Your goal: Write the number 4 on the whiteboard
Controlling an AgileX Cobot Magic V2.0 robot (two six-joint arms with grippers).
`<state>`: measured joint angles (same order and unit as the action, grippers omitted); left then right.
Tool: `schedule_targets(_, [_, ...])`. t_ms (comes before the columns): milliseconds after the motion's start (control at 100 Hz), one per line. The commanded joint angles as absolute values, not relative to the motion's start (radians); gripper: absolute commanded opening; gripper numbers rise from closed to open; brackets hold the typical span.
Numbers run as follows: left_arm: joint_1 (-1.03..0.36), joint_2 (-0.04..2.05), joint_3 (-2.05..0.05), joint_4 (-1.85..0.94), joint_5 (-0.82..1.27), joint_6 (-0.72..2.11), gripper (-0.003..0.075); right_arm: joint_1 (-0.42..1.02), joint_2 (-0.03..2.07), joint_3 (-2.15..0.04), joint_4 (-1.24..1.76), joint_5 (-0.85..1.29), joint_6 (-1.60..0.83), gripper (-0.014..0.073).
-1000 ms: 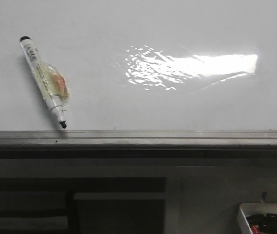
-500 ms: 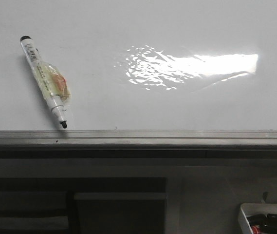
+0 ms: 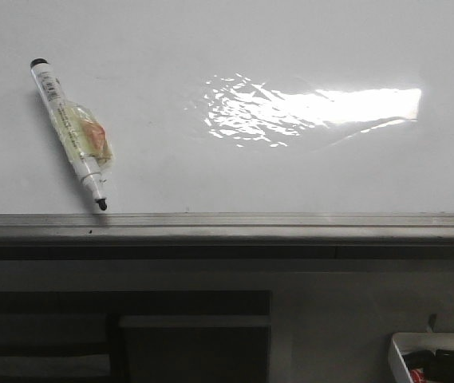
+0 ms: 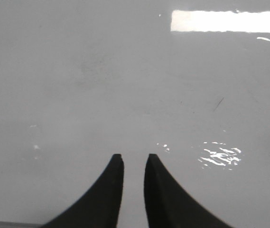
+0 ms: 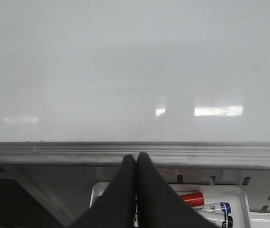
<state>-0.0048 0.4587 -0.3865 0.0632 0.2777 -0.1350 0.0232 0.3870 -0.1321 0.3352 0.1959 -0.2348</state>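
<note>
The whiteboard (image 3: pixel 306 167) fills the upper front view, glossy, with a bright rippled reflection. No number 4 is in view on it. A white marker (image 3: pixel 73 136) with a black uncapped tip lies slanted on the board at the left, tip down near the grey rail (image 3: pixel 227 225). Neither gripper shows in the front view. In the left wrist view my left gripper (image 4: pixel 134 157) hangs over bare whiteboard (image 4: pixel 78 71), open by a narrow gap with nothing in it. In the right wrist view my right gripper (image 5: pixel 135 156) is shut and empty, its tips in front of the rail (image 5: pixel 210 153).
A small white tray (image 3: pixel 398 351) sits below the rail at the lower right. It holds several markers, among them a red one (image 5: pixel 191 198) and a blue-capped one (image 5: pixel 218 207). Dark shelving (image 3: pixel 195 335) lies under the rail.
</note>
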Motion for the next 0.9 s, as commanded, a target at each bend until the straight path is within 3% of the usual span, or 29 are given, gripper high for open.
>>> schedule_targets(0, [-0.015, 0.489, -0.415, 0.066, 0.133, -0.128, 0.0313, 0.017, 0.404, -0.167, 0.344, 0.112, -0.237, -0.0061])
schedule_targets(80, [-0.015, 0.515, -0.398, 0.056, 0.035, -0.128, 0.0394, 0.017, 0.404, -0.167, 0.344, 0.097, -0.237, -0.0061])
schedule_targets(250, [-0.087, 0.567, -0.401, 0.027, -0.057, -0.128, 0.0376, 0.017, 0.404, -0.167, 0.344, 0.127, -0.237, -0.0061])
schedule_targets(610, [-0.616, 0.728, -0.401, -0.090, -0.179, -0.128, 0.0431, 0.017, 0.404, -0.167, 0.344, 0.096, -0.237, -0.0061])
schedule_targets(890, [-0.807, 0.964, -0.401, -0.207, -0.309, -0.128, 0.0431, 0.017, 0.404, -0.167, 0.344, 0.095, -0.237, -0.0061])
